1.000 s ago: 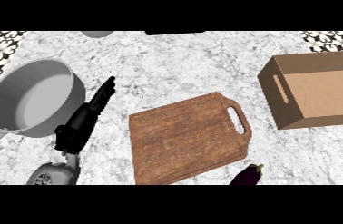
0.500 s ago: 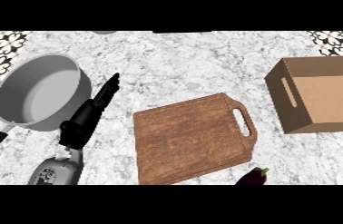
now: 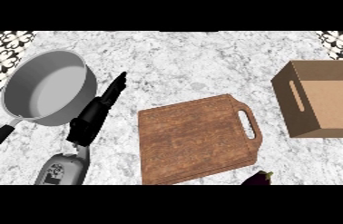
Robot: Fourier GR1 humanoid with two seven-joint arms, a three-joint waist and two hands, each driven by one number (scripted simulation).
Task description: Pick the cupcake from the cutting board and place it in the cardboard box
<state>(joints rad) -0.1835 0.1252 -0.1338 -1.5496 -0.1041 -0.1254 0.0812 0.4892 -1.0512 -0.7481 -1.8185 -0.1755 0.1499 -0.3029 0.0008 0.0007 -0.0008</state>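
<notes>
Head view, near to far: dark purple eggplant point(image 3: 258, 178), bare brown wooden cutting board point(image 3: 196, 138), straight-fingered empty left hand point(image 3: 100, 108), grey saucepan point(image 3: 47, 89), open cardboard box point(image 3: 315, 99). No cupcake visible; reaching blindly risks grabbing nothing.

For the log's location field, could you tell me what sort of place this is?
Most likely a kitchen counter: a speckled stone worktop carries a grey saucepan, a wooden cutting board and an eggplant at the lower edge. Patterned tiles show in the far corners.
</notes>
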